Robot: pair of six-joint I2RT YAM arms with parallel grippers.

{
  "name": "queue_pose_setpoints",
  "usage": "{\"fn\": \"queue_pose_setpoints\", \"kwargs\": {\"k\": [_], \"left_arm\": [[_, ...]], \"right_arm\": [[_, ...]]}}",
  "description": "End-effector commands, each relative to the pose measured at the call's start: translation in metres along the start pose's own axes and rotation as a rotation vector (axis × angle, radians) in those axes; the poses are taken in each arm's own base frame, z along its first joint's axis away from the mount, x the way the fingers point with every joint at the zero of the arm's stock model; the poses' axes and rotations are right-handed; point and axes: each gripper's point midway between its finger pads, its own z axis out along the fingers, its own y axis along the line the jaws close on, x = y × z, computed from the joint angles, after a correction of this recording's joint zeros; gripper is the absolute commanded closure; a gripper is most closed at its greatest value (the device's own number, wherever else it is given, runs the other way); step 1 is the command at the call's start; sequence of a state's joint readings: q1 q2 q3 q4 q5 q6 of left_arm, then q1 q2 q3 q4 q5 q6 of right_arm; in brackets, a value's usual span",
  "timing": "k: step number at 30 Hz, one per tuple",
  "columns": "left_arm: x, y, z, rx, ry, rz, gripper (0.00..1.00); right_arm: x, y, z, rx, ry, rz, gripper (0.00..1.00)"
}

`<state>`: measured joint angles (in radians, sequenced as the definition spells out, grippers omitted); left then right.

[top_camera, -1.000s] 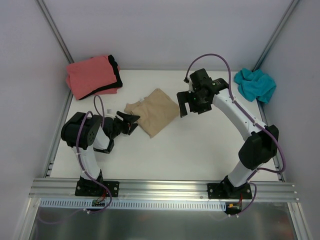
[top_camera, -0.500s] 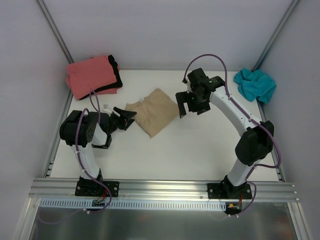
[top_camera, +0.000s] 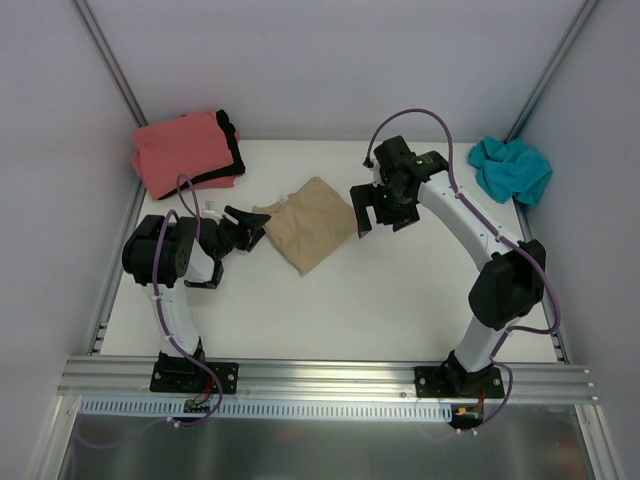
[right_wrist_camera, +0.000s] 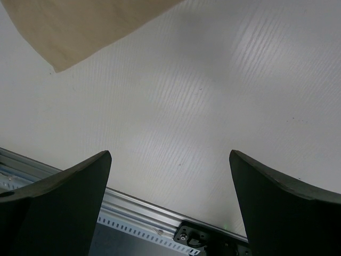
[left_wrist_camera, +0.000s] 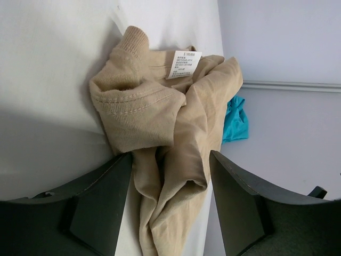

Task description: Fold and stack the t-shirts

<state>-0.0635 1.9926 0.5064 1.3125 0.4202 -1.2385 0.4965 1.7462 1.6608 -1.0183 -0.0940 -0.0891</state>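
white worktop (top_camera: pixel 380 290) boxed by pale grey walls (top_camera: pixel 330 70), metal rail (top_camera: pixel 330 375) at near edge, tan t-shirt (top_camera: pixel 305 235) rumpled mid-surface, left jaws apart astride its edge, right jaws wide

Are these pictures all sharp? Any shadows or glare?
Top view: even, soft light, faint shadows, all sharp. Left wrist view: the tan shirt is crisp, the left end effector near the lens dark and slightly soft. Right wrist view: a pale sheen on the table, upper right.

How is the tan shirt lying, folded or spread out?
Folded, loosely: the tan shirt is a compact bundle, layers overlapping, no sleeves spread.
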Motion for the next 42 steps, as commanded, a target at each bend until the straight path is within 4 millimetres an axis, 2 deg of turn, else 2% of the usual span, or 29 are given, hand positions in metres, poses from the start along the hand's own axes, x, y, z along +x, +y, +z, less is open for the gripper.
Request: {"fn": "queue_pose_setpoints", "kwargs": {"k": [1, 6, 16, 30, 39, 42], "left_arm": [[-0.017, -0.036, 0.000, 0.178, -0.078, 0.115, 0.39], [-0.015, -0.031, 0.000, 0.169, -0.073, 0.107, 0.39], [-0.009, -0.045, -0.003, 0.198, -0.046, 0.124, 0.39], [0.015, -0.037, 0.004, 0.168, -0.002, 0.118, 0.39], [0.016, -0.026, 0.010, 0.133, 0.003, 0.111, 0.41], [0.015, -0.031, 0.012, 0.144, 0.010, 0.115, 0.42]], "right_arm": [[-0.002, 0.006, -0.009, -0.018, 0.002, 0.003, 0.01], [-0.002, 0.006, -0.008, -0.013, 0.007, 0.006, 0.01], [-0.006, 0.008, -0.007, -0.020, 0.010, 0.011, 0.01], [-0.003, 0.007, -0.007, -0.017, 0.015, 0.012, 0.00], [-0.002, 0.007, -0.007, -0.017, 0.019, 0.011, 0.01], [-0.003, 0.007, -0.007, -0.017, 0.017, 0.012, 0.00]]}}
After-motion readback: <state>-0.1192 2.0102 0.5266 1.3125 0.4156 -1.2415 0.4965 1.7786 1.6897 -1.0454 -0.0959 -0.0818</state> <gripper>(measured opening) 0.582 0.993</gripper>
